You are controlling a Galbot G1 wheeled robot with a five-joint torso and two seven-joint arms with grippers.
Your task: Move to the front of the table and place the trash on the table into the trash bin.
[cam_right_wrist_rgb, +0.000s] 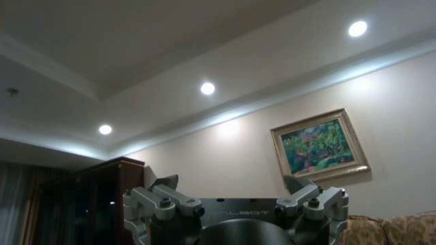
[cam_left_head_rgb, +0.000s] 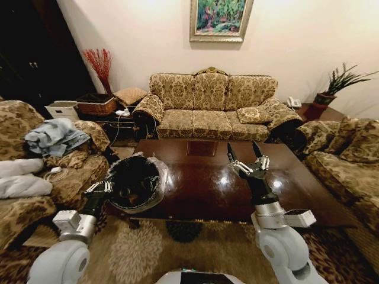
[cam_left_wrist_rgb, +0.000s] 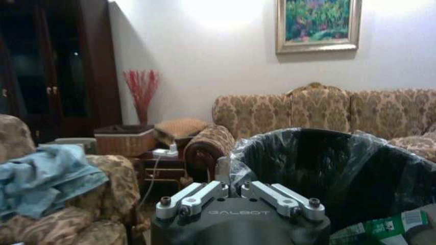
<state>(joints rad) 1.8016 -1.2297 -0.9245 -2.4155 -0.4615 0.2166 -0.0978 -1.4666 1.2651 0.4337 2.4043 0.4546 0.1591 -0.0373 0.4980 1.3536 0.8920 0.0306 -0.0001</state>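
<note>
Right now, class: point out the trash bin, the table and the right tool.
trash bin (cam_left_head_rgb: 159, 177): head view, on its liner-wrapped rim.
table (cam_left_head_rgb: 201, 183): head view, on its bare glossy top.
right tool (cam_left_head_rgb: 246, 155): head view, midway between its open fingertips.

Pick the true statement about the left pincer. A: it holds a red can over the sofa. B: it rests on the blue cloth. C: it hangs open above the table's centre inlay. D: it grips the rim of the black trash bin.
D: the left pincer is closed on the lined rim of the trash bin, beside the table.
</note>
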